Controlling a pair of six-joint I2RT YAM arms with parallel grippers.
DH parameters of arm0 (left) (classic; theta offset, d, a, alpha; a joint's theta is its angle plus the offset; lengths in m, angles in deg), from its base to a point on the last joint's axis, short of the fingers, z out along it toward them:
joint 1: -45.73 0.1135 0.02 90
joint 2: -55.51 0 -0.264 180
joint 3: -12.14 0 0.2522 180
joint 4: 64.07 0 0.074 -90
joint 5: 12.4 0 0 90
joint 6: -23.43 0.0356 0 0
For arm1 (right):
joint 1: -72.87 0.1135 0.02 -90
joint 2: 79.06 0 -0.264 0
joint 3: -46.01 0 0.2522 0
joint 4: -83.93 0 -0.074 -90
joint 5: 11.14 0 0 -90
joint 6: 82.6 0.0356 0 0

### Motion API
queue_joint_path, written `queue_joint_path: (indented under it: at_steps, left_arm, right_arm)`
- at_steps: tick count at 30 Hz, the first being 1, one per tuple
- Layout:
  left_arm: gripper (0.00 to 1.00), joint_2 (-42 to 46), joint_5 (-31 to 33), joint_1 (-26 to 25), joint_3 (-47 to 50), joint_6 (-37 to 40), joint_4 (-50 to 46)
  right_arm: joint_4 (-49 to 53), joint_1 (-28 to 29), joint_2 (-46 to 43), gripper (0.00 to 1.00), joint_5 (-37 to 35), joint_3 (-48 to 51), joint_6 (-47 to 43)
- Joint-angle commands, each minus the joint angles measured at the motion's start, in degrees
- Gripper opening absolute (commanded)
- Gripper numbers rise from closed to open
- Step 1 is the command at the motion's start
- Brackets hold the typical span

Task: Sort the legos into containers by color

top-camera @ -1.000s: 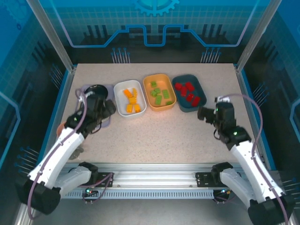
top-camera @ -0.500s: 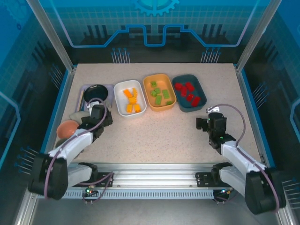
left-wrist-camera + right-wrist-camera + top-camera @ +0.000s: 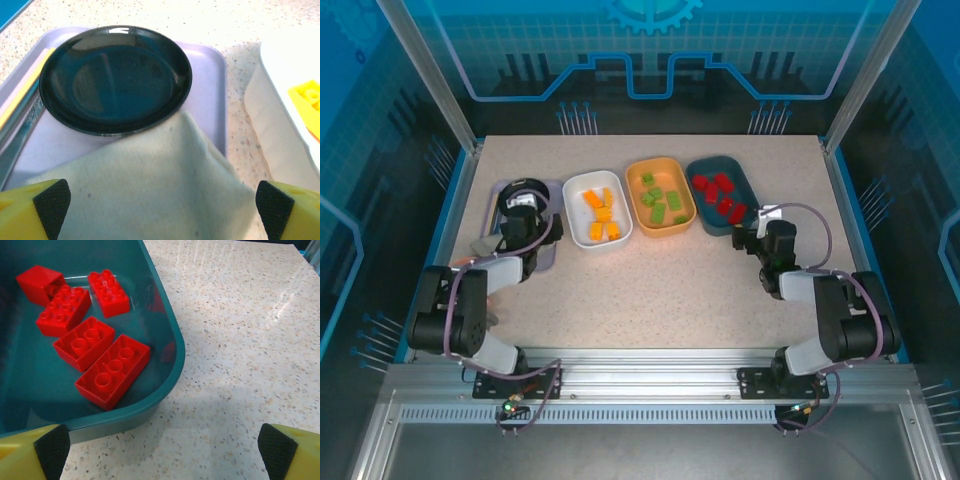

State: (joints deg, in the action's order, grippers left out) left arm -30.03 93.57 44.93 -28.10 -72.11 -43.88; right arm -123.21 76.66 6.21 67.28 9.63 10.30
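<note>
Speckled beige table (image 3: 660,285) spreads out before both my arms, inside blue-lit walls. My left gripper (image 3: 162,210) stands wide open with nothing between its fingers; it hangs over a pale cloth (image 3: 150,185) that lies directly below and just ahead of it. Past the cloth, straight ahead, a black plate (image 3: 115,80) sits on a lavender tray (image 3: 212,105), the cloth's far tip overlapping the plate's near rim. To this gripper's right is the white tray (image 3: 280,95), holding the orange-yellow bricks (image 3: 602,215). My right gripper (image 3: 162,450) is also spread wide and empty, low over bare table. Just ahead and to its left is the near corner of the dark teal tray (image 3: 167,335), where five red bricks (image 3: 112,370) lie, some touching. Further to its left, between the teal and white trays, the orange tray (image 3: 660,162) holds the green bricks (image 3: 660,203).
</note>
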Motion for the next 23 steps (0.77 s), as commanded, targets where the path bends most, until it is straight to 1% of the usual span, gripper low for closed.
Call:
queue_joint_path:
  at_steps: [1,2,3,6,23]
  left_arm:
    - [0.99,-0.87,-1.86,-0.26,5.4,2.12,15.64]
    - [0.99,-0.9,-0.93,-0.7,3.81,2.15,12.4]
    - [0.99,-1.26,-0.42,-1.08,4.18,2.53,13.79]
    - [0.99,-1.04,-0.34,-1.11,3.97,2.38,13.03]
    - [0.99,-1.13,-0.39,-1.1,3.97,2.52,13.15]
  right_arm:
    - [-5.87,0.05,0.67,1.0,0.95,-0.21,-0.76]
    - [-5.44,0.47,0.74,1.0,0.05,-0.35,-0.94]
    - [-5.63,0.59,0.77,1.0,-0.24,-0.33,-1.12]
    - [-5.5,1.04,0.86,1.0,-1.47,-0.52,-1.3]
    - [-5.24,1.39,0.95,1.0,-1.03,-0.7,-1.8]
